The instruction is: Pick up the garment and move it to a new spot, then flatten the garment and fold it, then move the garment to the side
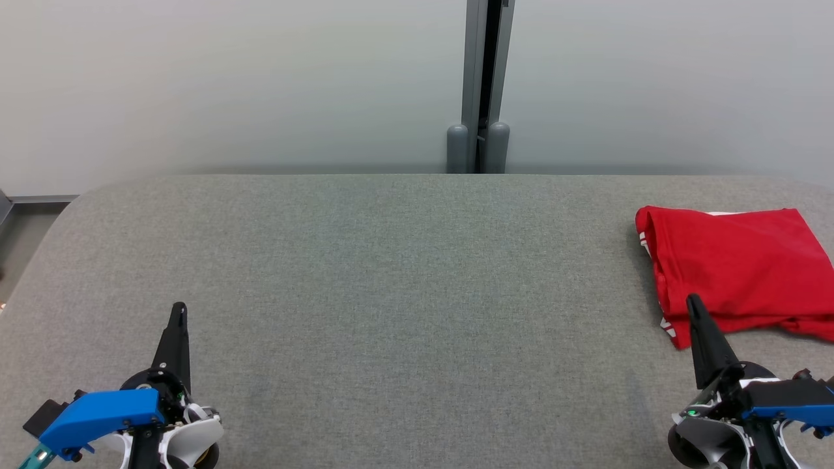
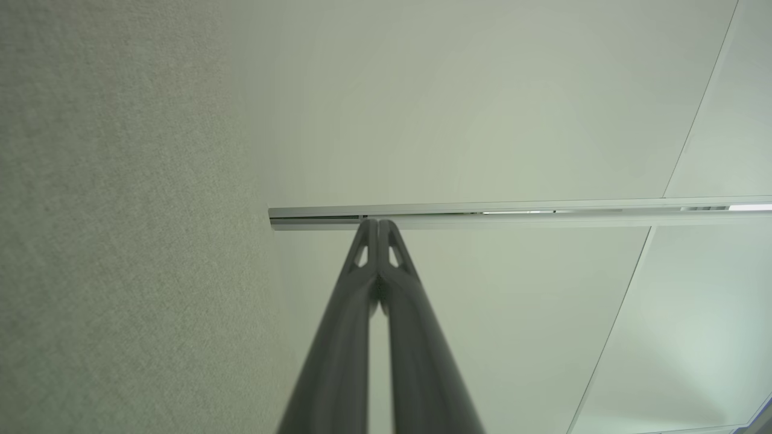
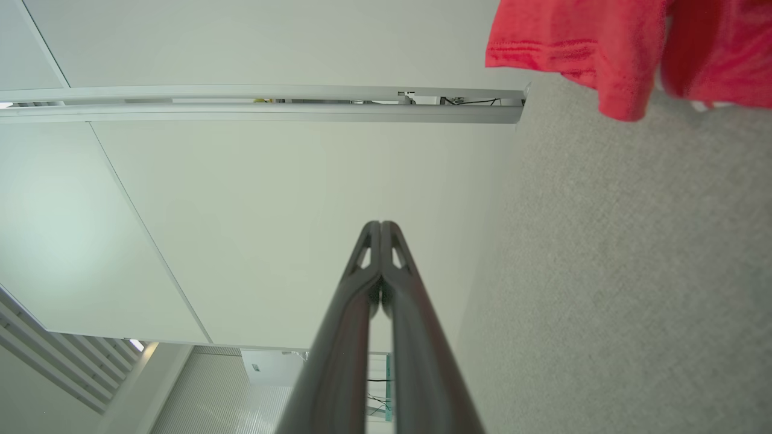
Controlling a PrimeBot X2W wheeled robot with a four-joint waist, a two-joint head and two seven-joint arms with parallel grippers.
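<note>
A folded red garment (image 1: 736, 264) with white trim lies on the grey fabric surface (image 1: 404, 286) at the far right; its edge also hangs into the right wrist view as red cloth (image 3: 603, 54) at the top right. My right gripper (image 1: 693, 303) is shut, its tip in the air, clear of the garment, with nothing held between the fingers (image 3: 381, 232). Over at the lower left, my left gripper (image 1: 178, 310) is shut and empty, far from the garment, its fingers (image 2: 379, 228) pressed together.
The grey surface has a rounded far edge against a pale wall. A grey vertical post (image 1: 482, 85) with two rounded feet stands behind the middle of the far edge. Floor shows past the surface's left corner (image 1: 26, 228).
</note>
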